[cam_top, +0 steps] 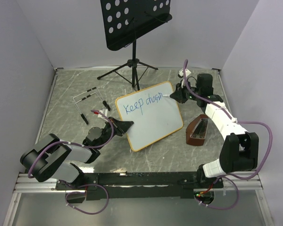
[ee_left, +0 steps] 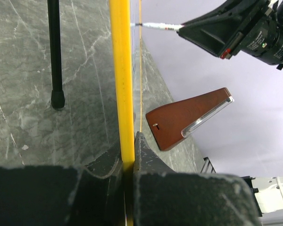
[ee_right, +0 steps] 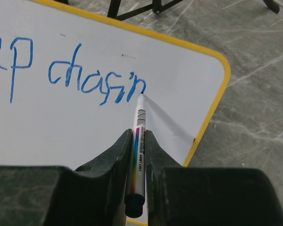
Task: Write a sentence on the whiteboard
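Right claw [ee_right: 138, 136] is clamping a slim white marker [ee_right: 140, 113], its tip touching the orange-framed whiteboard [ee_right: 61, 136] beside blue lettering [ee_right: 96, 84]; left claw [ee_left: 129, 151] is pinching the frame. Pen pressure risks twisting the board loose.

whiteboard [cam_top: 151, 117] ctr of table [cam_top: 61, 110] | music stand [cam_top: 137, 28] behind | metronome [cam_top: 198, 131] to its R | thin frame with black ends to L

Blue handwritten lettering [cam_top: 144, 104] across the far part of the whiteboard [cam_top: 153, 125] reads "Keep chasin", ending near its far right corner, while the fine print on the marker [ee_right: 137, 157] barrel is too small to read.
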You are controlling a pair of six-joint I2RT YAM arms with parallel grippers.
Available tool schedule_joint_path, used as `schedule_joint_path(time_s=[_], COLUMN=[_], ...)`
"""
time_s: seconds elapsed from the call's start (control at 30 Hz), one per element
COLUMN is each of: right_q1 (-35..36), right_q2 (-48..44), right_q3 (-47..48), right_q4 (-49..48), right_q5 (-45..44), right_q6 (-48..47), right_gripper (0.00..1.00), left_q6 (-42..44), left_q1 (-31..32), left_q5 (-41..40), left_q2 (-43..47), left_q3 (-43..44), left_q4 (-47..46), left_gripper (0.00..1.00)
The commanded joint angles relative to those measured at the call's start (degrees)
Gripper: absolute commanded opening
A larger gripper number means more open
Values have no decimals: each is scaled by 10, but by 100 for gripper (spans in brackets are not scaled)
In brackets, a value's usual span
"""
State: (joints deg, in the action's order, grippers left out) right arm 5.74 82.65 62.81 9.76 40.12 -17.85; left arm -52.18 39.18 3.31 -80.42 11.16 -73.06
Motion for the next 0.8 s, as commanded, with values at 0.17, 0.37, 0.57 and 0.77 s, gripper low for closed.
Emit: schedule_joint_path(time_s=[0.17,0.37,0.57,0.77], right_q1=[-17,-30,-30,-31], right_q2=[-56,-46,-9,15], right_q3=[-13,7,21,35], right_q4=[15,-5,-25,-36], right_q5=[22,18,8,6], right_q6=[-2,18,32,42], right_gripper=[0,0,0,0], left_q6=[58,59,57,57], left_q1=[3,2,3,3], left_q5=[22,21,23,23], left_q2=[4,9,5,5], left_q3=[3,0,-1,-2], left_q4=[-21,-19,-25,-24], left_gripper=[1,1,1,1])
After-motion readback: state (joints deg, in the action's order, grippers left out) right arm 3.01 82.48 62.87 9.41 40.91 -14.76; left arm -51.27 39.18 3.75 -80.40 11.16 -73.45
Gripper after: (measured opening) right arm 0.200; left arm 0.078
